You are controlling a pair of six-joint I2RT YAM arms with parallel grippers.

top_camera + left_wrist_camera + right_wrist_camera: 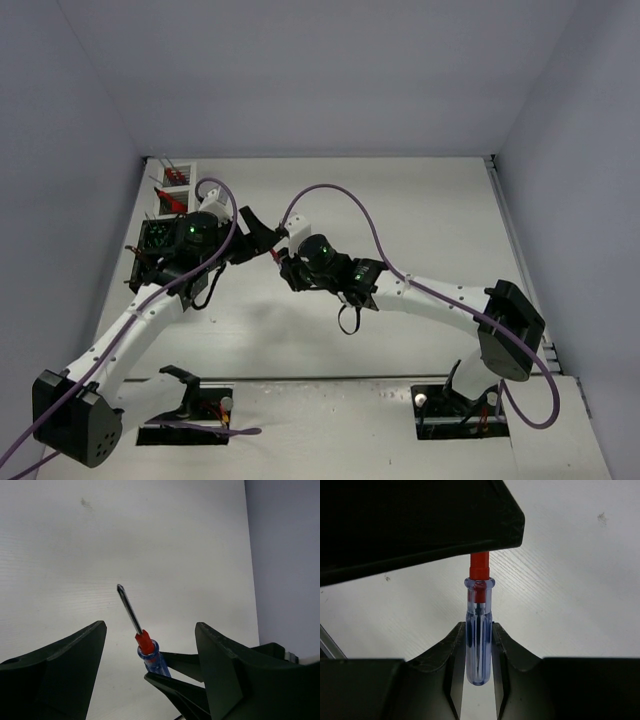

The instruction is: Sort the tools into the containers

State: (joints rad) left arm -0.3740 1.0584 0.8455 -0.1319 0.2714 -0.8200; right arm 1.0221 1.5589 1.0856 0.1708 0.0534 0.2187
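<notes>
Handover mid-air above the table (pixel 420 210). Right gripper (pixel 479 645) clamped on the blue-handled screwdriver (pixel 479 640), shaft poking between the spread jaws of the left gripper (pixel 150 645). Best to close squarely on the shaft before letting go. Beyond, the containers (pixel 178 185) at the far-left corner.

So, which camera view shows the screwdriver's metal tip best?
The left wrist view: the screwdriver shows its whole shaft and tip against the bare table. The right wrist view shows only its blue handle, the shaft hidden. From the top view it is a small red spot.
</notes>
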